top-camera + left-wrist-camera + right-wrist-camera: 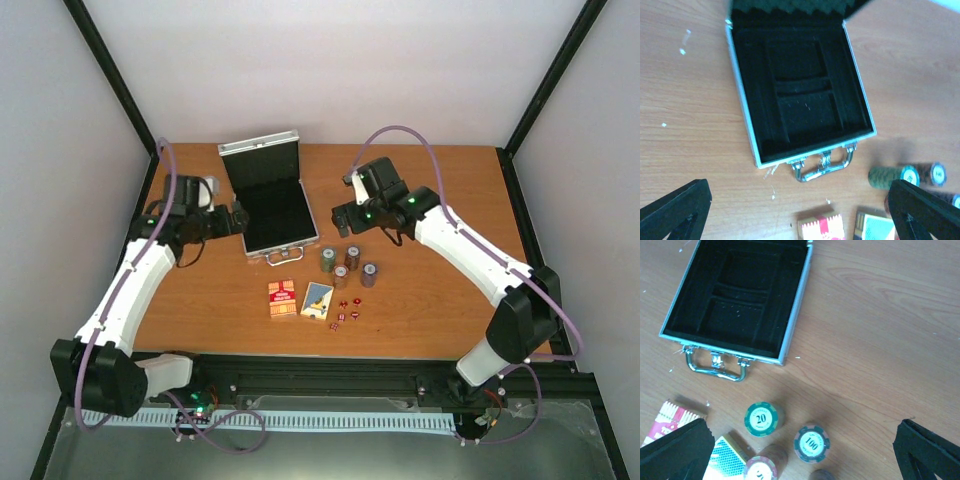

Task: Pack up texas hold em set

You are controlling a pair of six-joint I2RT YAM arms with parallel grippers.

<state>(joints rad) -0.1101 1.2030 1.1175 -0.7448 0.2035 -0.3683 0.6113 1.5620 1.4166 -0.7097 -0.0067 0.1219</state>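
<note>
Silver metal makes the case (262, 160), which sits open near the back of the wooden table (450, 200). Its lid stands up so the black slots can be filled from above. Nothing is in it yet, so the packing has not begun.

Just to the right of its handle (715, 371) stand 4 chip stacks (341, 275), close together. Nearer the arms lie the red deck (283, 299) and the blue-yellow deck (317, 300), side by side. The tiny red dice (347, 310) are scattered just beside them.

The left gripper (240, 220) hangs at the left side of the case. The right gripper (342, 218) hangs at the right side, near the chips. Both have their jaws spread wide and hold nothing, so I think they are ready to pick up a first piece.
</note>
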